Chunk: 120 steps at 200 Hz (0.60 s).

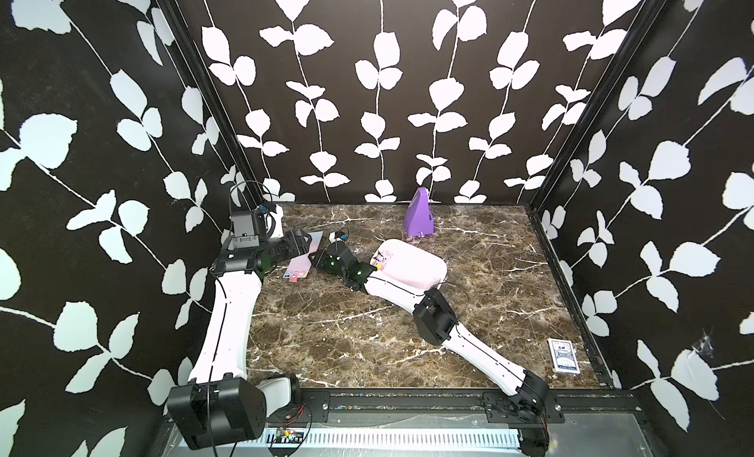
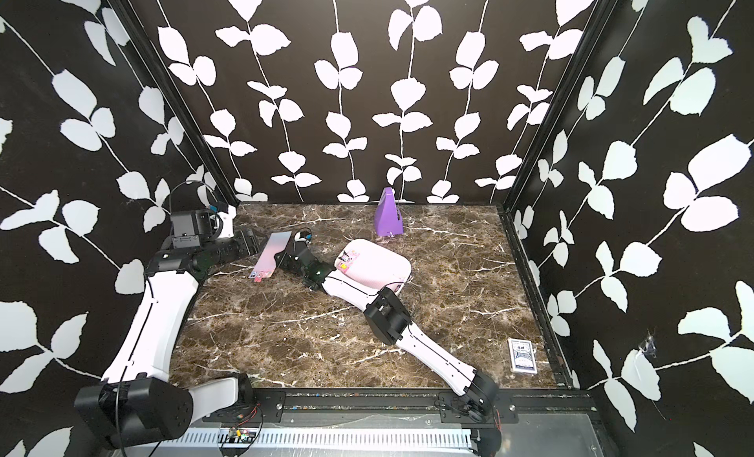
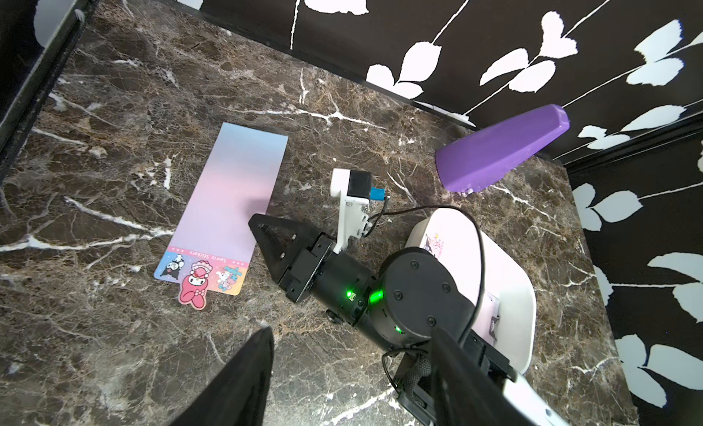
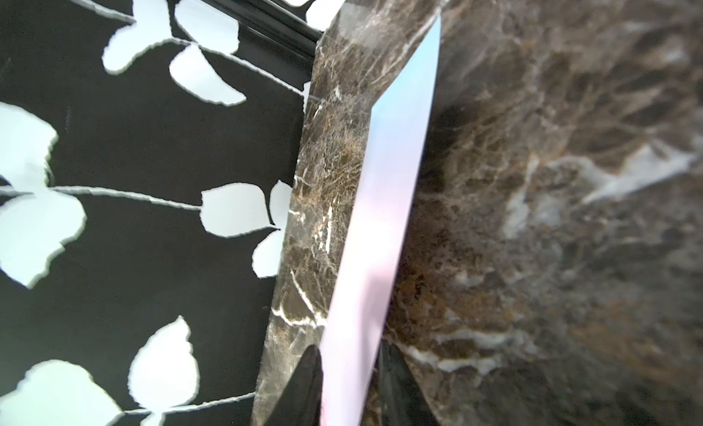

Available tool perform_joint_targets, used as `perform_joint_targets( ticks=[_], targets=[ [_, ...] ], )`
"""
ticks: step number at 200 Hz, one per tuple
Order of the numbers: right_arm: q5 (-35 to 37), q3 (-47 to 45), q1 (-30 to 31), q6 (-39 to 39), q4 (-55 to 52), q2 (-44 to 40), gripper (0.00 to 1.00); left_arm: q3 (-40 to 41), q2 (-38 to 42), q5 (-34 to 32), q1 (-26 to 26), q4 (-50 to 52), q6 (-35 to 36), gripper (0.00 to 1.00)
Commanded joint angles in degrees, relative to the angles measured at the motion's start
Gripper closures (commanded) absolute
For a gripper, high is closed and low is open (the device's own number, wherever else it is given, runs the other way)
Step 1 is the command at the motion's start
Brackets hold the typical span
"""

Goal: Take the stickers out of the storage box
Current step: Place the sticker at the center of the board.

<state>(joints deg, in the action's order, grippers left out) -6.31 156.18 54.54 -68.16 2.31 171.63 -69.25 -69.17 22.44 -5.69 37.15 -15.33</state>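
Observation:
One pastel gradient sticker sheet (image 3: 232, 199) lies flat on the marble, left of the storage box (image 1: 442, 271), with cartoon characters at its near end. In both top views the white box (image 2: 404, 267) holds more stickers (image 1: 383, 261), pale pink with a dark character at the left end. My right gripper (image 4: 348, 351) reaches across to the sheet's edge. Its jaws stand slightly apart with the sheet (image 4: 384, 214) passing between them, so it is open. My left gripper (image 3: 352, 351) hovers open and empty just left of the sheet (image 1: 300, 267).
A purple pyramid-shaped object (image 1: 418, 218) stands near the back wall behind the box. A blue-patterned card pack (image 1: 563, 355) lies at the front right. The left wall runs close beside the left arm, and the right forearm lies across the box's front edge.

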Motion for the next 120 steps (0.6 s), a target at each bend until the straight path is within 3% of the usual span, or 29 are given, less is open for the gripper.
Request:
perform_joint_targets(
  ticks=[1, 39, 74, 120],
  targets=[
    [-2.9, 0.25, 0.18, 4.16, -2.84, -3.39, 0.63, 0.78, 1.4, 2.25, -0.31, -0.32, -0.74, 0.35],
    [-6.49, -11.8, -0.86, 8.36, -3.27, -12.13, 0.55, 0.7, 0.87, 3.49, -0.37, -1.12, -1.46, 0.36],
    [-5.94, -30.34, -1.63, 14.96, 2.04, -24.99, 0.53, 3.12, 1.29, 3.48, -0.15, -3.0, -2.45, 0.38],
    [-14.25, -43.31, -6.93, 17.72, 4.1, -36.11, 0.51, 5.69, -0.09, 3.23, 2.94, -5.34, -3.54, 0.4]
  ],
)
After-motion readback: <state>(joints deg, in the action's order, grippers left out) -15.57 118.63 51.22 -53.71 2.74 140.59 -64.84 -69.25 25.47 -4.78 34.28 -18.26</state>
